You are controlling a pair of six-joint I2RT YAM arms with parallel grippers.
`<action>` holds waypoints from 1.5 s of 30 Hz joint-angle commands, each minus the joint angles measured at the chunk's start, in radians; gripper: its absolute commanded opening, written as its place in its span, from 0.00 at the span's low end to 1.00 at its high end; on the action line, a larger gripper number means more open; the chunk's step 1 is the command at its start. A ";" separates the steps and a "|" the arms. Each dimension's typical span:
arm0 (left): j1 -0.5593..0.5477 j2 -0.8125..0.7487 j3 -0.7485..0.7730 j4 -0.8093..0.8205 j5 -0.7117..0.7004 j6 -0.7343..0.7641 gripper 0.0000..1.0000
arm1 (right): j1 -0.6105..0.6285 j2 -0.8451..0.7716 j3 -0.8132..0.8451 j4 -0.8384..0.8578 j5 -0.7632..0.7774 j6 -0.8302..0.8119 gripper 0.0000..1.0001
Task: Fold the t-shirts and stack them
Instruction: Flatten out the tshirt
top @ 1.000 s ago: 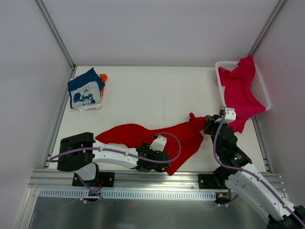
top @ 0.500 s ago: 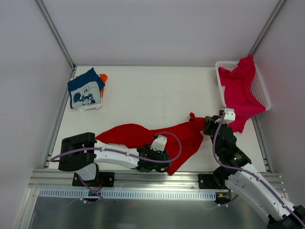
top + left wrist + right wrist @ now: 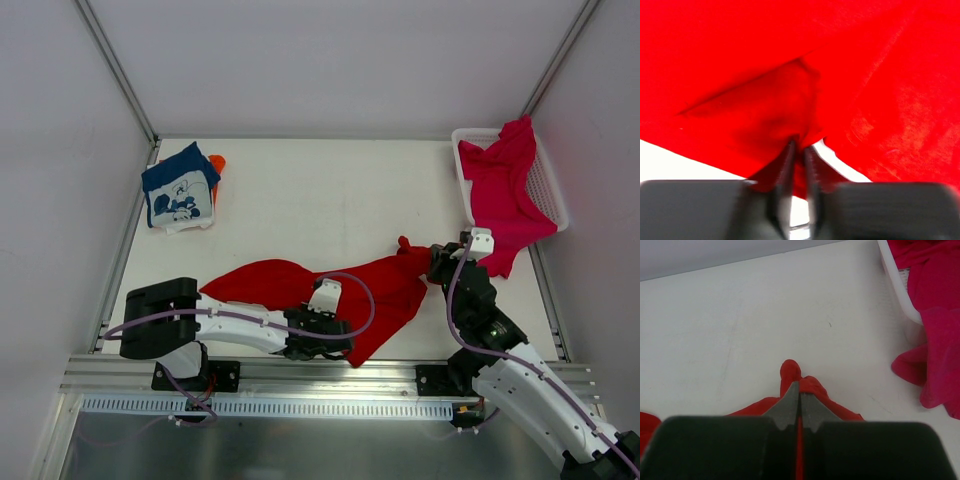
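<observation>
The bright red t-shirt (image 3: 270, 280) lies crumpled across the near part of the table. At its near hem my left gripper (image 3: 340, 338) is pinched shut, and the left wrist view shows a fold of red t-shirt (image 3: 765, 60) caught between the narrow fingers of the left gripper (image 3: 799, 146). My right gripper (image 3: 437, 262) is shut on the shirt's far right corner. In the right wrist view a red nub (image 3: 790, 371) pokes out past the right gripper (image 3: 799, 387). A magenta-pink t-shirt (image 3: 500, 185) hangs over the basket. A folded navy t-shirt (image 3: 178, 190) lies on an orange one (image 3: 217, 163) at far left.
The white mesh basket (image 3: 553, 200) stands at the back right corner, and its wall (image 3: 897, 285) shows in the right wrist view beside the magenta cloth (image 3: 940, 340). Metal rails run along the table's left and near edges.
The left gripper's jaws have closed onto the red shirt's near edge, and its wrist has shifted slightly left. The right arm has not moved.
</observation>
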 commanded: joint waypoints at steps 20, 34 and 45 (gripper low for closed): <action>-0.044 -0.553 0.363 -0.599 -0.051 0.296 0.00 | -0.002 0.047 0.444 -0.176 -0.376 0.065 0.00; -0.046 -0.892 0.669 -0.603 0.025 0.649 0.00 | -0.002 0.051 0.869 -0.227 -0.864 0.018 0.01; -0.043 -1.018 0.936 -0.599 -0.035 0.836 0.00 | -0.002 -0.171 1.008 -0.218 -0.349 -0.027 0.00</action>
